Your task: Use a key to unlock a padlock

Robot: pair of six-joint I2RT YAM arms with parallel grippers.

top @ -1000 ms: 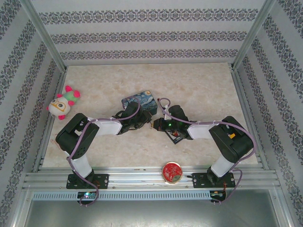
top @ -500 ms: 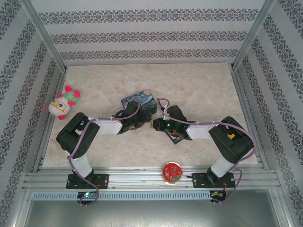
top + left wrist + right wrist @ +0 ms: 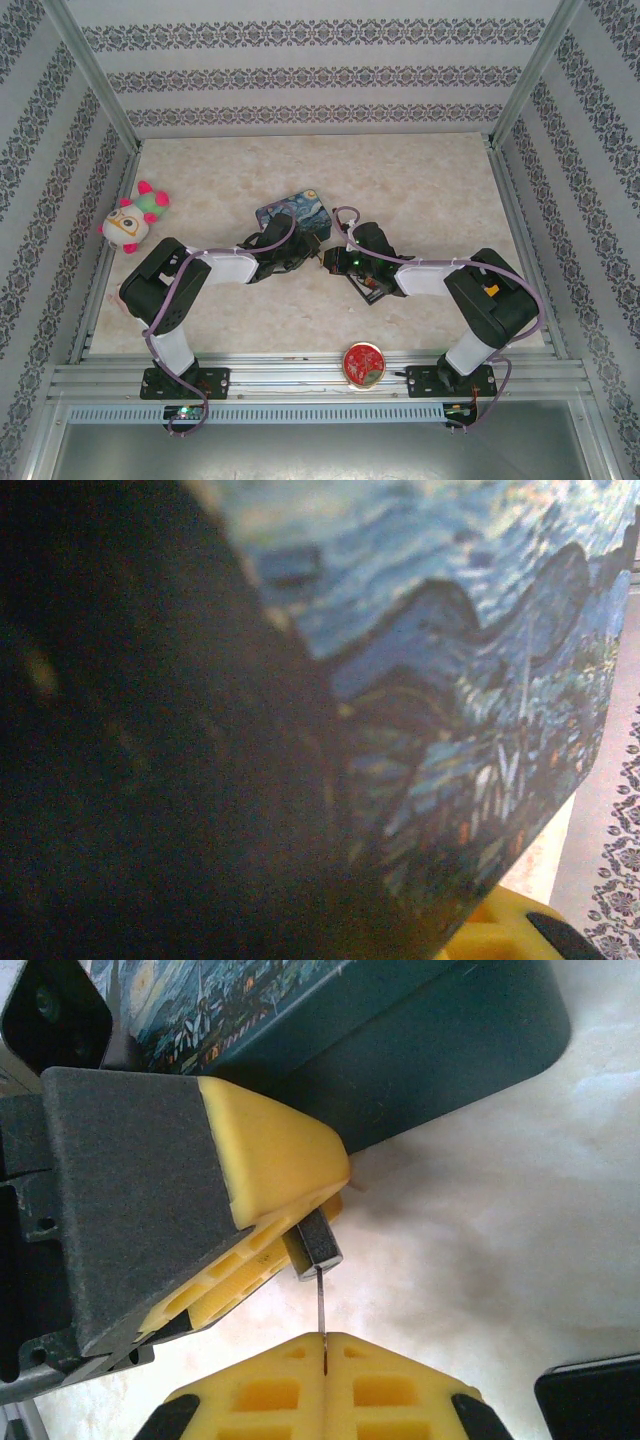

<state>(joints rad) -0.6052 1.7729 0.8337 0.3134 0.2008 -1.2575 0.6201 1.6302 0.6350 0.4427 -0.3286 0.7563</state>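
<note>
In the right wrist view the padlock (image 3: 318,1248), a tiny black squarish body, sticks out from between the yellow fingers of my left gripper (image 3: 330,1200), which is shut on it. Its shackle is hidden between those fingers. The thin grey key (image 3: 320,1305) runs straight from my right gripper (image 3: 325,1342) into the padlock's lower face. That gripper is shut on the key's head. From above, the left gripper (image 3: 305,250) and right gripper (image 3: 330,260) meet tip to tip in front of the blue painted tin (image 3: 296,212).
The blue tin (image 3: 450,680) lies close behind the left gripper. A black pack with a red-yellow label (image 3: 372,290) lies under the right wrist. A round red tin (image 3: 362,364) sits at the near edge and a plush toy (image 3: 132,220) at the far left.
The right wrist has edged slightly away from the left gripper. Both grips are unchanged.
</note>
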